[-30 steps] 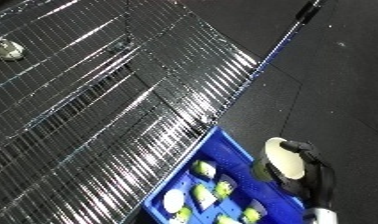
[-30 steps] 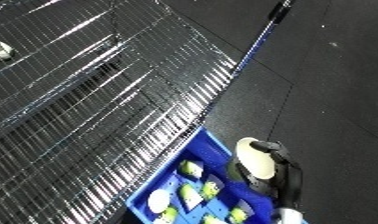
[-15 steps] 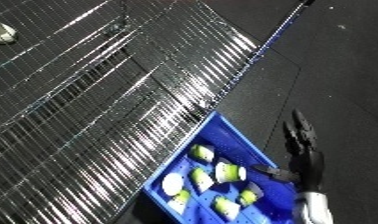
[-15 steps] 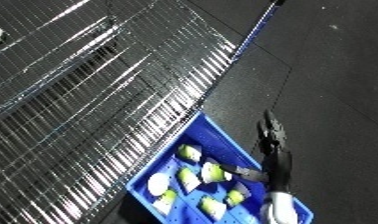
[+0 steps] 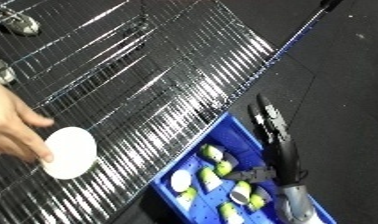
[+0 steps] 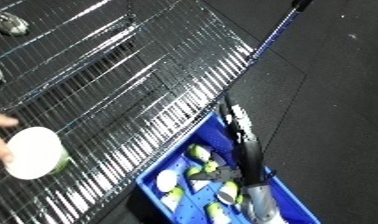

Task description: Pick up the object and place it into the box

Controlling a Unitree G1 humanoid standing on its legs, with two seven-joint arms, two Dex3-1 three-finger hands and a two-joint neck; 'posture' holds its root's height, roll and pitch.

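Both views come from one stereo pair on the robot's head, looking steeply down and tilted, so the wire shelf (image 5: 123,90) runs diagonally from lower left to upper right. The dark floor (image 5: 345,90) fills the right side of each. The left eye view sits slightly to one side of the right eye view, so the blue bin (image 5: 225,145) and the right hand (image 5: 272,122) above it appear further right in it. It also shows more of a person's hand (image 5: 12,127) at the left edge. Both share the shelf, its blue edge rail (image 6: 272,35), the bin and the floor, seen from fairly near.
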